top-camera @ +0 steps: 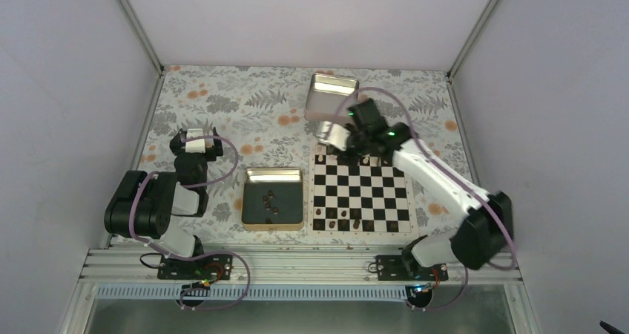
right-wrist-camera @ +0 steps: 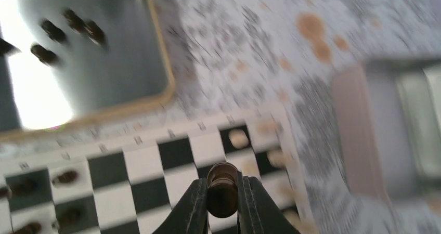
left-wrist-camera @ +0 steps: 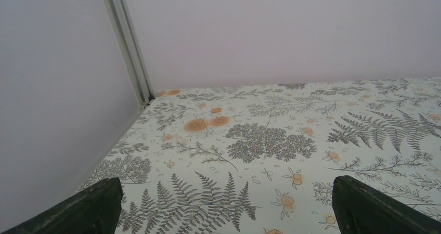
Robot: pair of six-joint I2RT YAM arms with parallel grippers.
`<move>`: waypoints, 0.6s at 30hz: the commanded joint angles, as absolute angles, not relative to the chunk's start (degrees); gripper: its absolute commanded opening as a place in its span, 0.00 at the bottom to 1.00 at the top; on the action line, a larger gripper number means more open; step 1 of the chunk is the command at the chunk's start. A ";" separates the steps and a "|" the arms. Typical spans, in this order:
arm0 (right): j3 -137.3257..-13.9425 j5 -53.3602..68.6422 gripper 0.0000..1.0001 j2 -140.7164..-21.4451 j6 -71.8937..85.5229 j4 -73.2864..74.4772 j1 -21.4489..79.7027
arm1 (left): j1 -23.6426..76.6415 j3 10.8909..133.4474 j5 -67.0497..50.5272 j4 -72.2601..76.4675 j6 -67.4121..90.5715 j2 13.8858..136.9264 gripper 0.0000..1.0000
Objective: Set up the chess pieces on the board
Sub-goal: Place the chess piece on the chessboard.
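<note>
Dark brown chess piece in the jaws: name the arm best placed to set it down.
Right. The right gripper is shut on the dark brown wooden chess piece above the black-and-white checked board; the left gripper stands open over floral cloth.

No text, label, brand or number can be read in any view. In the right wrist view, the board (right-wrist-camera: 140, 164) has small dark marks on its pale rim, one beside each square, along the edge facing the gold-rimmed tray (right-wrist-camera: 167, 73). Motion blur makes them illegible. From above, the rim is too small to show any characters.
</note>
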State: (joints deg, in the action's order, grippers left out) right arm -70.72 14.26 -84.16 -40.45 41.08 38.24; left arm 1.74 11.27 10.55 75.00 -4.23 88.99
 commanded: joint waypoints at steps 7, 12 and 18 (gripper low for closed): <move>-51.72 13.86 0.11 -61.38 -51.80 50.95 14.86 | 2.11 11.15 10.77 77.78 -4.66 89.59 1.00; -40.07 14.13 0.11 -51.86 -61.51 51.75 6.25 | 2.20 11.28 10.82 77.76 -4.67 89.64 1.00; -33.42 12.40 0.10 -49.61 -67.03 52.96 0.21 | 2.22 11.16 10.81 77.84 -4.72 89.59 1.00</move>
